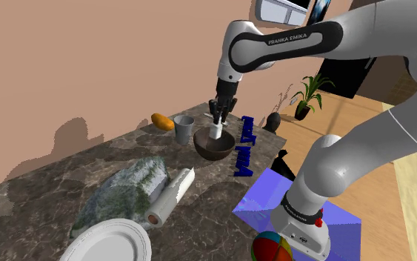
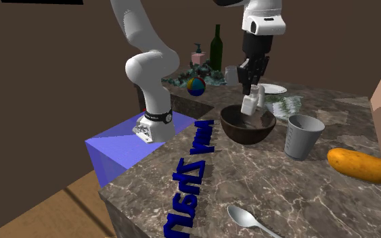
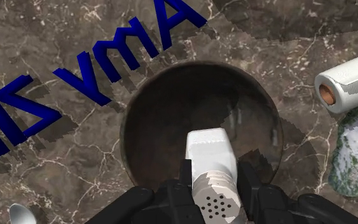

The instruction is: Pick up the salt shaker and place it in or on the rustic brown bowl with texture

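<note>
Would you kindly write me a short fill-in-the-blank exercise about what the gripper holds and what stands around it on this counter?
1. The gripper is shut on the white ____.
2. Directly beneath the gripper stands the dark brown ____.
3. The upright grey cup stands between that brown vessel and the ____ oblong object.
4. The letters standing on the marble counter are coloured ____.

Missing words: salt shaker; bowl; orange; blue.

White Franka arm [image 1: 377,141] of rounded links, dark bands at the joints; "FRANKA EMIKA" lettering [image 1: 288,38] on a black forearm collar; red button [image 1: 319,221] at the base's [image 1: 299,222] 3 o'clock; all-black two-finger tool [image 1: 216,124]
</note>
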